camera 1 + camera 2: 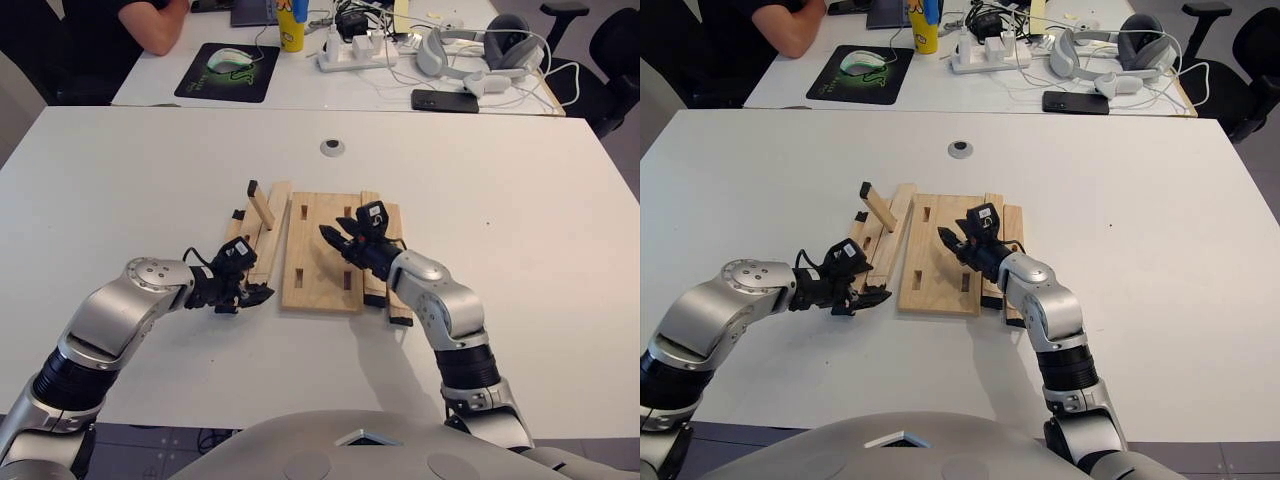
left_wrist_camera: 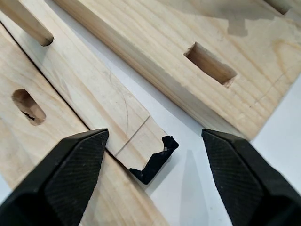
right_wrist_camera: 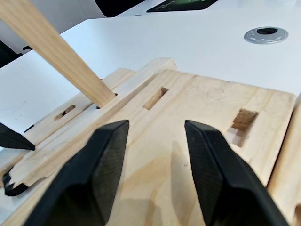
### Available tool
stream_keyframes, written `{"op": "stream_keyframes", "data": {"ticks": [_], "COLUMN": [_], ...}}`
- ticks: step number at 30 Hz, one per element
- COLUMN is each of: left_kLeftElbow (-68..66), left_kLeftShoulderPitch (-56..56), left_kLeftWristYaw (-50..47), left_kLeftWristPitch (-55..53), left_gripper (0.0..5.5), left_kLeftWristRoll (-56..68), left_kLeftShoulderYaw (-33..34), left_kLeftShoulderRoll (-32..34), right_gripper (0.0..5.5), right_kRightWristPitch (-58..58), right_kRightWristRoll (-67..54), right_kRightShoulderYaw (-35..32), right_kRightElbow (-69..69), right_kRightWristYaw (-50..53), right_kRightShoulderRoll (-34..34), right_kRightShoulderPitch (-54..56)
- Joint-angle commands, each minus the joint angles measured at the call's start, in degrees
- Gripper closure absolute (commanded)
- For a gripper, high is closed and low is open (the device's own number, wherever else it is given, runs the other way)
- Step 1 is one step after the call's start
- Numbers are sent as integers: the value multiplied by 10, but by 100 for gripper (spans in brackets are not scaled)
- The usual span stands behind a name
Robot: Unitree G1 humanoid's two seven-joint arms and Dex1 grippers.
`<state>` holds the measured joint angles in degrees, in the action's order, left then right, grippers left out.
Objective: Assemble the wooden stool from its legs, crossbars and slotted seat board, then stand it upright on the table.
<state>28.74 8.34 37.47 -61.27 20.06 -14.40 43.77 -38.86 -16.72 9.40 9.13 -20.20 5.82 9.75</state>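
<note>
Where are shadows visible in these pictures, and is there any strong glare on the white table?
Left eye view: the table is evenly lit, without glare. Left wrist view: the black-tipped leg throws a faint shadow on the table; a darker shadow lies on the seat board. Right wrist view: the board's slots look shaded inside.

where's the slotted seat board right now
In the left eye view the seat board lies flat mid-table, wooden pieces at its left edge, the right gripper over it.
</note>
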Motion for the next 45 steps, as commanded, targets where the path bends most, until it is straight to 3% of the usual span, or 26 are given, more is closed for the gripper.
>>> {"op": "stream_keyframes", "data": {"ticks": [1,12,19,32,45], "left_kLeftElbow": [2,-4,-11,-44,-33], "left_kLeftShoulderPitch": [-13,-9,3,-19,23], "left_kLeftWristYaw": [2,20,-22,-79,-72], "left_kLeftWristPitch": [-6,6,-20,-14,11], "left_gripper": [183,183,183,183,183], "left_kLeftWristRoll": [-7,-12,-7,-30,-89], "left_kLeftShoulderYaw": [-6,-16,-26,-5,-28], "left_kLeftShoulderRoll": [21,56,-18,-49,13], "right_gripper": [331,331,331,331,331], "right_kRightWristPitch": [-10,-14,-18,-29,-26], "right_kRightWristRoll": [-2,-2,-3,-3,-1], "right_kRightShoulderYaw": [-1,-3,1,10,12], "right_kRightElbow": [13,25,26,27,24], "right_kRightWristYaw": [4,14,15,9,11], "right_kRightShoulderRoll": [0,-6,-5,-4,-4], "right_kRightShoulderPitch": [3,-8,-8,-5,-6]}}
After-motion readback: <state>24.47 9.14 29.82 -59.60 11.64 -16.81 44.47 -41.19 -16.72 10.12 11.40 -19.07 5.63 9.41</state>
